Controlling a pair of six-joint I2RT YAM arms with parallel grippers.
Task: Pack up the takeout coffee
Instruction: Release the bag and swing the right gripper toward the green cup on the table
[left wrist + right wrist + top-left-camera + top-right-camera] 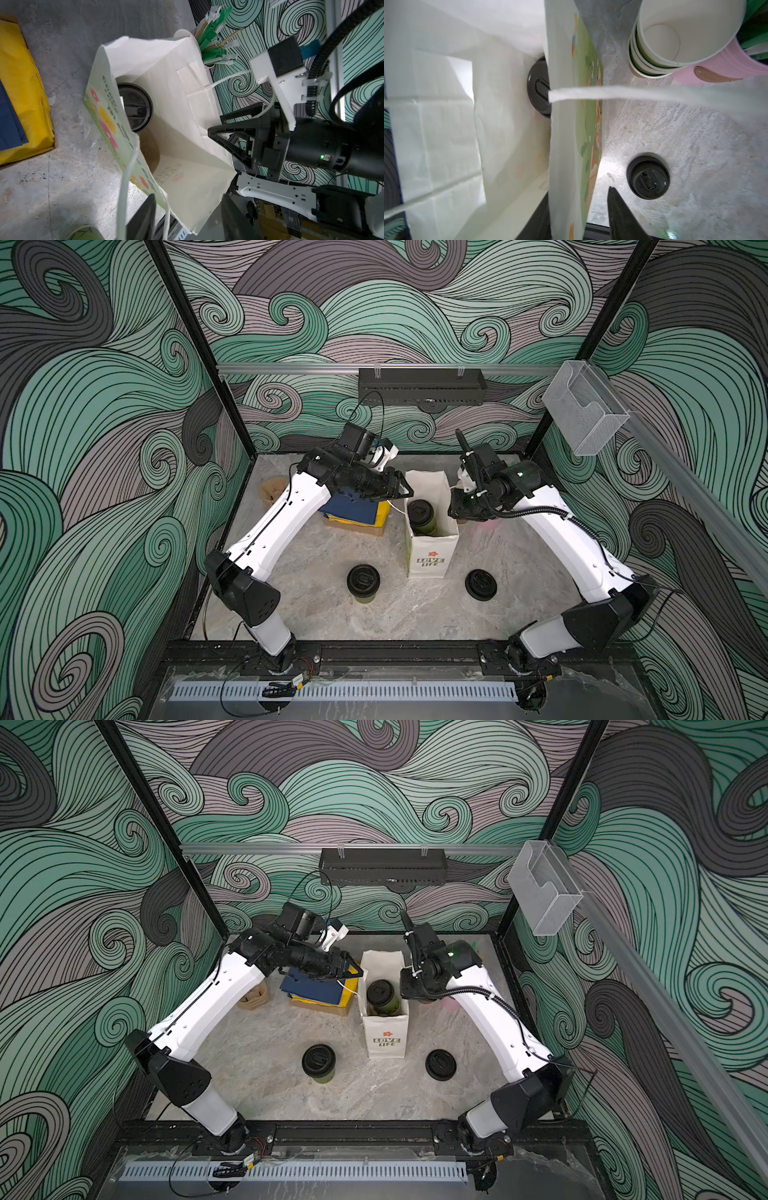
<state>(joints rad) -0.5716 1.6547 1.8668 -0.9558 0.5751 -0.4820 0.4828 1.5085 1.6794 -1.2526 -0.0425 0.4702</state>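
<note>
- The white paper bag (432, 560) stands open at the centre of both top views. The first cup (420, 512) sits inside, near its left wall.
- The second cup (363, 580) stands on the bench (415, 614) to the bag's lower left. A loose lid (481, 584) lies to its lower right.
- Both cups have olive-brown sides and black sip lids.
- Both are upright, long axis vertical, lids up.
- The left tool (403, 491) and right tool (454, 512) are released, jaws apart astride the bag's opposite walls.

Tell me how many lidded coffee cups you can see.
2. One lidded cup sits inside the white paper bag; the second lidded cup stands on the table left of the bag. The loose lid on the right has no cup. None seem hidden.
</note>
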